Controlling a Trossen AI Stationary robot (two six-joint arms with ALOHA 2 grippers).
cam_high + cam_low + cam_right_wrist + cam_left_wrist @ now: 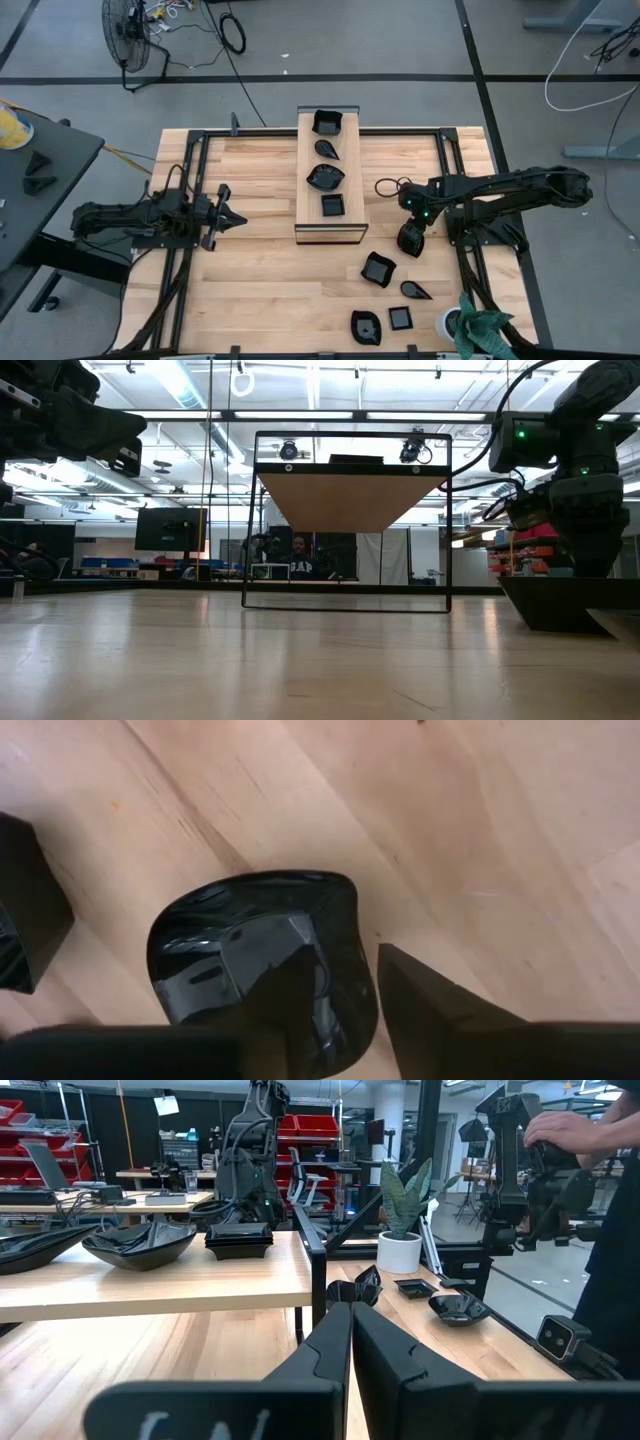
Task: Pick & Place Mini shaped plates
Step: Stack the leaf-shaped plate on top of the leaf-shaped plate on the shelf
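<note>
Four mini shaped plates (326, 164) sit in a row on the long wooden board (305, 215), which lies at the middle of the worktop (260, 290) and runs from the far edge toward the centre: a square one at the far end, then a leaf shape, a wavy-edged dish, and a small square nearest the board's near end. I judge these four as placed.

Left arm waits near the worktop's left edge; left pincer (232, 218) is closed on nothing, tips pressed together in its wrist view, pointing toward the board.

Still loose on the worktop, right of the board toward the near right corner: a rounded square plate (378, 269), a teardrop plate (416, 291), a curled plate (366, 328) and a little square plate (400, 318) by the near edge. Four left to move, as far as the high view shows.

Right pincer (412, 240) hangs near the right edge, between the board and the loose group, with one more glossy dish (255, 955) at its tips. In its wrist view one finger lies inside the dish and the other outside its rim. Whether the grip is firm I cannot tell; jaws look partly closed about the rim. The dish still rests on the wood.

Judgement: roughly halfway, fifth plate in hand or nearly so.
</note>
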